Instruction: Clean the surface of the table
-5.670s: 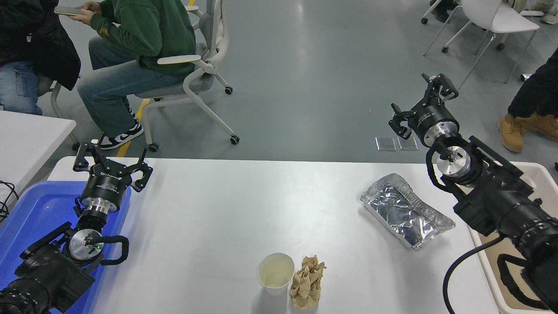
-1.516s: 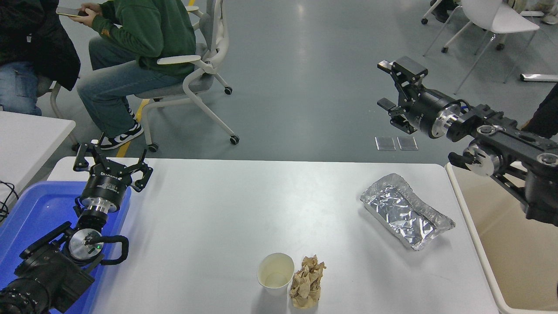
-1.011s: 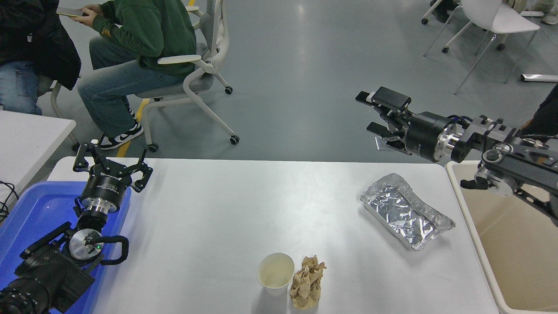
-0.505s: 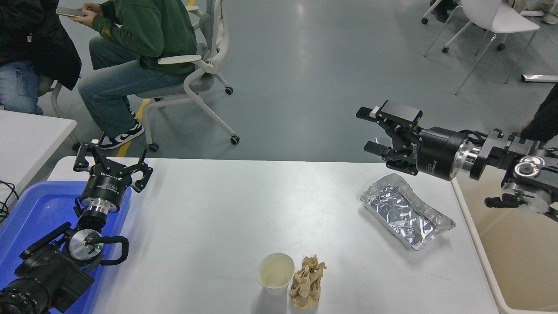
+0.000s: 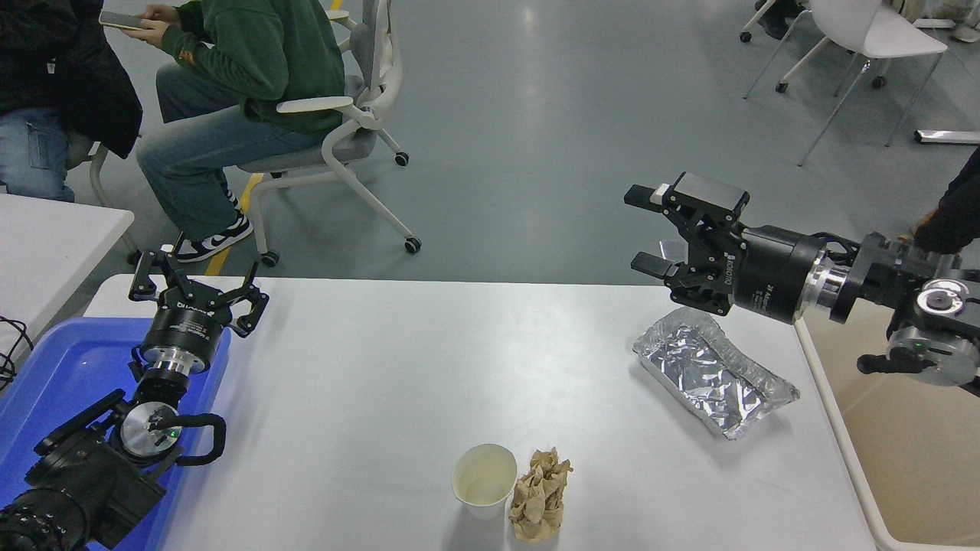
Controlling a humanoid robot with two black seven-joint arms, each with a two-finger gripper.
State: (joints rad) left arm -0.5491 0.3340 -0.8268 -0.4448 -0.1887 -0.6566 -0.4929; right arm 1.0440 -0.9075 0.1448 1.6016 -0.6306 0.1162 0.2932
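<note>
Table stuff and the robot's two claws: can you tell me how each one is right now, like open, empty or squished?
Paper cup: upright, empty.
Brown paper napkin: crumpled, right beside the cup.
Foil bag: empty, dented, lying flat.
Right gripper: open, holding nothing, above the table's far edge near the bag.
Left gripper: open, holding nothing, parked over the blue tray.
Beige bin: open, nothing visible inside.
Table surface: not yet cleared.
</note>
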